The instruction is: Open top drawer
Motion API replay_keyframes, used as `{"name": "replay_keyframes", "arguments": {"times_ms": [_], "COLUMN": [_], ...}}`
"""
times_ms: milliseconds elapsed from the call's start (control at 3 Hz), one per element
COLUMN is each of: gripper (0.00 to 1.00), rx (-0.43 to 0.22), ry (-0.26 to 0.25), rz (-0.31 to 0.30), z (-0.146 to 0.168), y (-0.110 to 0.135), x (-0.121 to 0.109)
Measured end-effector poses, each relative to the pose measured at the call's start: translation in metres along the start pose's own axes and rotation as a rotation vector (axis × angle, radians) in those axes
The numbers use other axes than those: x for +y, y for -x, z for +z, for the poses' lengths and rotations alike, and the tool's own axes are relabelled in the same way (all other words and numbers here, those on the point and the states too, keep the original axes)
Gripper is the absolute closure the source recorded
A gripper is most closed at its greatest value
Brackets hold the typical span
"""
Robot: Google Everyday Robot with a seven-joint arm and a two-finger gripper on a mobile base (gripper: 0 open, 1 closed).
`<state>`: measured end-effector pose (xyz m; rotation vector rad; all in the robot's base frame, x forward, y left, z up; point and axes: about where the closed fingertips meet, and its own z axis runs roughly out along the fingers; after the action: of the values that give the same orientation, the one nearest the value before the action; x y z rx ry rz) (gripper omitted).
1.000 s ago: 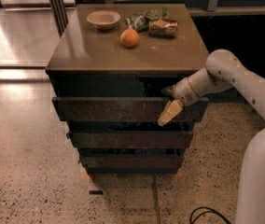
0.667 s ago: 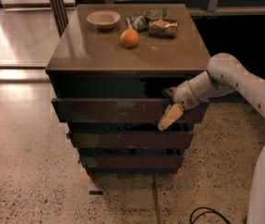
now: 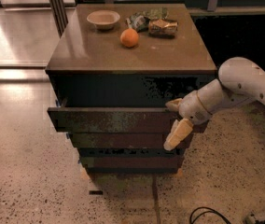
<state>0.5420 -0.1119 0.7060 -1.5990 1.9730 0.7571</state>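
The top drawer [image 3: 114,120] is the widest dark-brown front of the cabinet. It stands pulled out a little, with a dark gap showing behind its top edge. My gripper [image 3: 174,121] is at the right end of that front. One pale finger [image 3: 178,133] hangs down across the face and the other [image 3: 173,104] hooks over the top edge, so the front is between them. My white arm [image 3: 244,85] reaches in from the right.
Two narrower dark drawer fronts [image 3: 123,140] [image 3: 130,162] sit below, closed. On the cabinet top [image 3: 123,55] are a small bowl [image 3: 103,19], an orange [image 3: 129,38] and snack bags [image 3: 163,27]. A black cable [image 3: 207,214] lies on the speckled floor at front right.
The top drawer front has come out toward the camera, and the dark gap behind it is wider. My gripper has moved with it, still at its right end.
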Motion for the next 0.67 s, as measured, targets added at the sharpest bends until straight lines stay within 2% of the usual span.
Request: {"name": "replay_keyframes", "arguments": {"times_ms": [333,667], "gripper": [0.00,0.00], "rx": [0.000,0.002], "ry": [0.000,0.032], "rz": [0.000,-0.023], "z": [0.000,0.009], "y": [0.000,0.006], "x": [0.000,-0.012]}}
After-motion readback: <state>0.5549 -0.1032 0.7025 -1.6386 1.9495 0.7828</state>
